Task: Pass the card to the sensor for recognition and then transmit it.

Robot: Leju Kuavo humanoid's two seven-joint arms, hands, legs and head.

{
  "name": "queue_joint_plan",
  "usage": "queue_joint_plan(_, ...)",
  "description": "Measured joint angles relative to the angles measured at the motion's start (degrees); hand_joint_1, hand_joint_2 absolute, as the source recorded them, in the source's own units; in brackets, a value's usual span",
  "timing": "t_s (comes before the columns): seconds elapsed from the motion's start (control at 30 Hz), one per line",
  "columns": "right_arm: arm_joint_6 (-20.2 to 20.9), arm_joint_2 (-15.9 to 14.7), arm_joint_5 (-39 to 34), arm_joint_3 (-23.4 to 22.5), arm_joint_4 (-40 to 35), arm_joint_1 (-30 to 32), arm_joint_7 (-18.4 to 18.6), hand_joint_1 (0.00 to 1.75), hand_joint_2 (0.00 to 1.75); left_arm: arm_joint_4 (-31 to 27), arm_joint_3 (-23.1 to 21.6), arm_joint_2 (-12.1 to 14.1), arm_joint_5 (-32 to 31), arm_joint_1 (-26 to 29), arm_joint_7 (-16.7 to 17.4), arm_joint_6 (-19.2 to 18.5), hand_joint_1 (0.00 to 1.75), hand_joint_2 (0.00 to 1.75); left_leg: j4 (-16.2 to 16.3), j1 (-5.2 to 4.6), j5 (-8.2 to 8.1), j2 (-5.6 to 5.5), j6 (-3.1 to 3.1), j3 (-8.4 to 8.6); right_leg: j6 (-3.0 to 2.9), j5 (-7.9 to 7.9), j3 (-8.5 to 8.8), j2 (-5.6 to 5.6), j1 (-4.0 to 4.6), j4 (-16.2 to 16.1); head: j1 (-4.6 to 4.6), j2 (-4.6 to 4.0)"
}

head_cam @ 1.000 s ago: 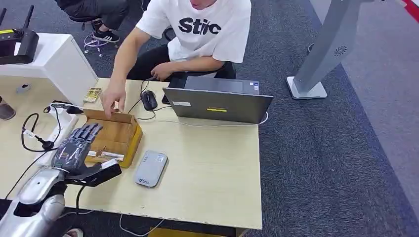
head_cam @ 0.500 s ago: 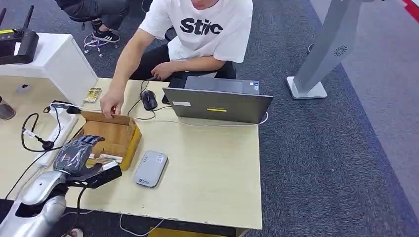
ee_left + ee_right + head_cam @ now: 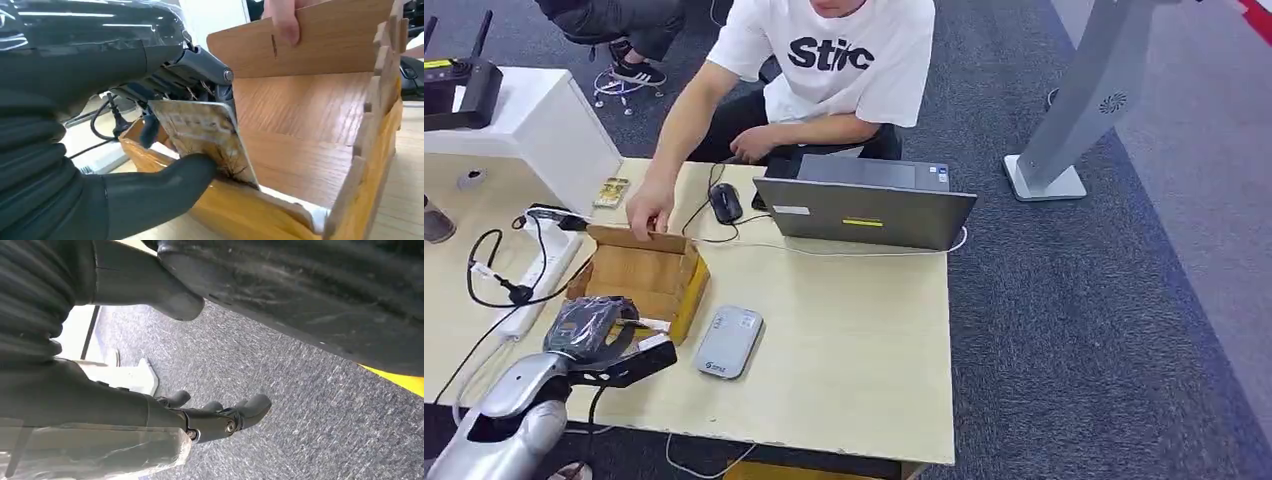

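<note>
My left hand [image 3: 589,325] is curled over the near wall of the open wooden box [image 3: 646,272] on the desk. In the left wrist view the left hand [image 3: 75,100] pinches a worn, pale card [image 3: 200,131] between thumb and fingers. The card stands tilted just inside the wooden box [image 3: 310,115]. A grey card reader [image 3: 729,341] lies flat on the desk just right of the box. My right hand [image 3: 220,416] hangs over grey carpet, its fingers loosely apart and holding nothing.
A person in a white T-shirt sits across the desk, one hand [image 3: 650,212] holding the box's far wall. A laptop [image 3: 864,208], a mouse [image 3: 724,202] and a power strip [image 3: 536,272] with cables lie on the desk. A grey stand [image 3: 1074,110] stands on the carpet at right.
My left hand's fingers, spread flat over the box a second ago, have curled down and closed on the card at the box's near edge. The person's hand stays on the far wall.
</note>
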Motion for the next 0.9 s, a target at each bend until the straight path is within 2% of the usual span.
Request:
queue_joint_plan(0.33,0.0,0.0,0.0,0.2,0.0,0.0,0.1,0.0,1.75,0.7,-0.3,-0.3,0.2,-0.2,-0.2,1.0,1.71,1.75,0.0,0.0,0.0,0.0,0.0,0.0,0.0,-0.01,0.0,0.0,0.0,0.0,0.0,0.0)
queue_joint_plan(0.53,-0.1,0.0,-0.7,0.2,0.0,0.0,-0.2,0.0,1.75,0.6,-0.3,0.4,-1.0,-0.5,0.6,4.2,1.75,1.75,0.0,0.02,0.01,-0.01,-0.01,0.0,0.0,0.0,-0.02,0.0,0.02,0.0,0.0,0.0)
queue_joint_plan(0.8,-1.1,0.1,-1.9,0.2,0.0,0.4,-1.4,0.0,1.75,-4.8,0.6,5.7,-5.1,-5.2,3.2,6.4,1.75,1.75,0.0,0.15,0.05,-0.02,-0.08,-0.01,-0.07,0.04,-0.03,-0.01,0.14,0.0,0.0,0.0)
queue_joint_plan(0.9,-1.2,0.2,-1.9,0.2,0.0,0.5,-1.5,0.0,1.75,-7.7,1.7,8.1,-12.5,-7.2,6.1,10.5,1.75,1.75,0.0,0.2,0.05,0.0,-0.08,-0.02,-0.13,0.08,-0.03,0.0,0.21,0.0,0.0,0.0)
